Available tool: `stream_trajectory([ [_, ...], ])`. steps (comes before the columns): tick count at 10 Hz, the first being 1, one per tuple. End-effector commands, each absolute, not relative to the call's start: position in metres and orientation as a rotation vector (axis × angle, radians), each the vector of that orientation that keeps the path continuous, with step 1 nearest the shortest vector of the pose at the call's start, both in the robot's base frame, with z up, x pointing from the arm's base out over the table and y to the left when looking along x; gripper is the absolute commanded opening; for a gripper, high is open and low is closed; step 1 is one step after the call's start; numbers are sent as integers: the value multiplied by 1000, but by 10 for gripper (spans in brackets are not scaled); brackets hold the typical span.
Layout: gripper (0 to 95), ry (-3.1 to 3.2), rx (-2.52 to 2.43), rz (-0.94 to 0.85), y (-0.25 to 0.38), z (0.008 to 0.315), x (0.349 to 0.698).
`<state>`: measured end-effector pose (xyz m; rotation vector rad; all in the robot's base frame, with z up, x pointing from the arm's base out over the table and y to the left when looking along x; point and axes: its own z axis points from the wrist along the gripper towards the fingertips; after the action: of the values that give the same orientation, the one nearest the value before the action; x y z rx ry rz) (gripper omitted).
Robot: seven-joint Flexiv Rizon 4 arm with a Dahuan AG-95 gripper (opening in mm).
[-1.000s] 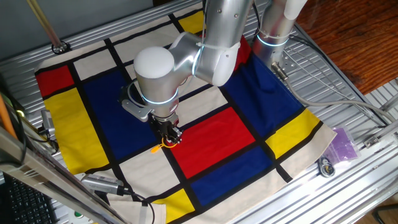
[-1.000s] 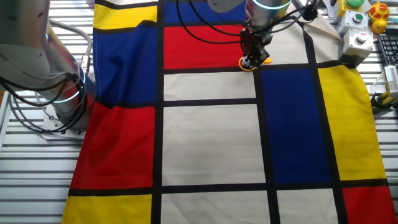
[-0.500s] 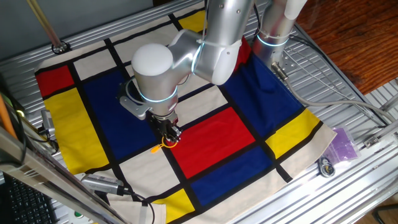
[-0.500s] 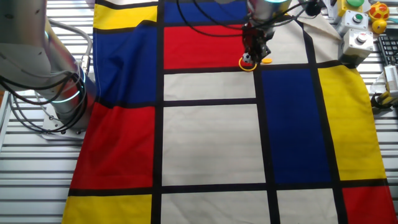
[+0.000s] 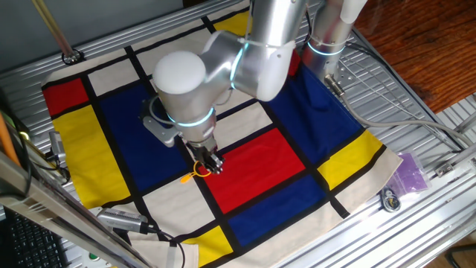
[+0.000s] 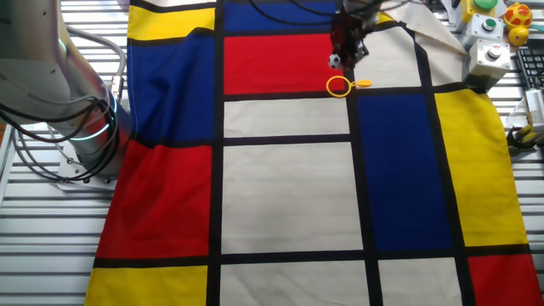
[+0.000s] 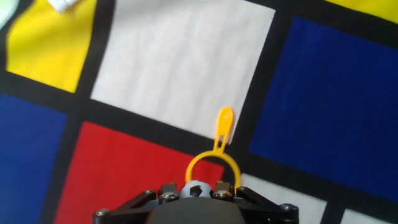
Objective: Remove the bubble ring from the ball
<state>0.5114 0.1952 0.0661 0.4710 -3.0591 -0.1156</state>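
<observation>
The orange-yellow bubble ring lies flat on the checked cloth on a black stripe, its handle pointing right. It also shows in one fixed view and in the hand view. My gripper is shut on the tiny black-and-white ball and holds it just above the cloth, clear of the hoop. In the hand view the ball sits between the fingertips, with the ring above it in the picture. In one fixed view the gripper hides the ball.
The arm's base stands at the cloth's left edge. A button box and small toys sit at the far right corner. A purple bag and a metal fitting lie beside the cloth.
The gripper has risen and shifted slightly with the ball in it. The ball has come out of the hoop. The ring stays on the cloth.
</observation>
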Motion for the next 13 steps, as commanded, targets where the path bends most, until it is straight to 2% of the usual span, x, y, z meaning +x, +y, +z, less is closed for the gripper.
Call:
stream_trajectory([
  [1,0,-3067,433,-112,208,60,508],
  [5,0,-3081,438,-119,216,36,500],
  [9,0,-3100,480,-105,212,26,496],
  [11,380,-3096,508,-105,211,26,496],
  [13,380,-3094,521,-105,211,26,496],
])
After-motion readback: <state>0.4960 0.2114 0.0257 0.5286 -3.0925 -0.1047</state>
